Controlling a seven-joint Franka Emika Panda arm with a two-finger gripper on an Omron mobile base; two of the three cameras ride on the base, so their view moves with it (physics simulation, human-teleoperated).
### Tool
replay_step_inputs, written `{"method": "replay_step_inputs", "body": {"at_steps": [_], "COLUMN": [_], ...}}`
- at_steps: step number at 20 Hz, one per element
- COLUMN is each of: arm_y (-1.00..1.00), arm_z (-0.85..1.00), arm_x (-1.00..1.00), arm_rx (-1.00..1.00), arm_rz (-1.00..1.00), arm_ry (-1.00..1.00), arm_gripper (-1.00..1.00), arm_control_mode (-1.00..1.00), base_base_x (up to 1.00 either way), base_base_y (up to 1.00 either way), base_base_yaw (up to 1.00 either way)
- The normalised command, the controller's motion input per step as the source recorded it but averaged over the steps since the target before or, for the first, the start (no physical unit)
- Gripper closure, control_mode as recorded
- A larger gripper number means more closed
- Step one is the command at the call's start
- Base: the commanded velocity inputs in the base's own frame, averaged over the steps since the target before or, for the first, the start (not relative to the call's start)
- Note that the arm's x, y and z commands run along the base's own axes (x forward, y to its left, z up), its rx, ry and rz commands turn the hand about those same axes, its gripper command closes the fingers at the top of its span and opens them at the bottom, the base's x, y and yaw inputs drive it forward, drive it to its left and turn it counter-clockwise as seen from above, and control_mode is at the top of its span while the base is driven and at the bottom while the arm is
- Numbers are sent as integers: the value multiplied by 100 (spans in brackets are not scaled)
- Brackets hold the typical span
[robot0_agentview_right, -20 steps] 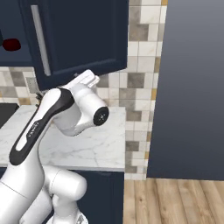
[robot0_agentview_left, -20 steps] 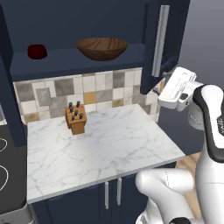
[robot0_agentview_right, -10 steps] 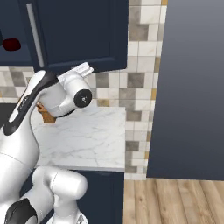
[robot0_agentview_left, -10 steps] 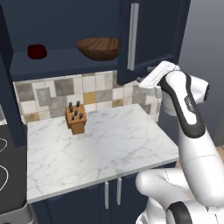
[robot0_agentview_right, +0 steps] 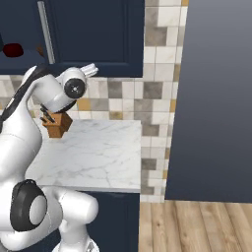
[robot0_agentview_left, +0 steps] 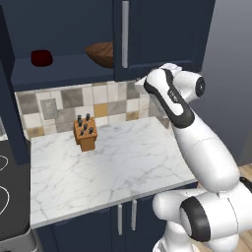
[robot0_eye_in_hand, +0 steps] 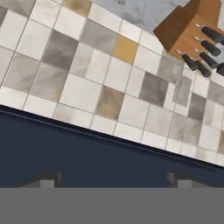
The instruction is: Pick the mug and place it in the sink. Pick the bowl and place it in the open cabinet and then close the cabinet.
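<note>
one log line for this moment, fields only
phase: closing cabinet | bowl: on shelf, half hidden by door | door: right shut, left open | gripper: open, empty, facing tiles under cabinet | knife block: on counter

Bowl [robot0_agentview_left: 102, 53] half hidden behind the cabinet [robot0_agentview_left: 162, 34] door

One bowl [robot0_agentview_left: 102, 53], one small dark red thing [robot0_agentview_left: 41, 57], one knife block [robot0_agentview_left: 85, 134], one cabinet [robot0_agentview_left: 162, 34].
</note>
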Motion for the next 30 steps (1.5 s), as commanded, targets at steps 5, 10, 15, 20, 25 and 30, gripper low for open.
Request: {"method": "replay_step_inputs", "body": {"at_steps": [5,10,15,20,25,30], "arm_y": [33,19,4,0,0,0], "arm_z": [-6,-2,-6,16,27,56], "arm_x": [83,56,-1,-59,-81,-55], "arm_rx": [0,0,0,2,8,7], "arm_rz": [-12,-9,0,0,0,0], "arm_ry": [11,9,9,0,2,12], "arm_gripper": [-100,-100,-100,-100,-100,-100], "arm_control_mode": [-100,-100,-100,-100,-100,-100], "base_base_x": [0,0,0,0,0,0], "base_base_y": [0,0,0,0,0,0], "base_base_yaw": [0,0,0,0,0,0]}}
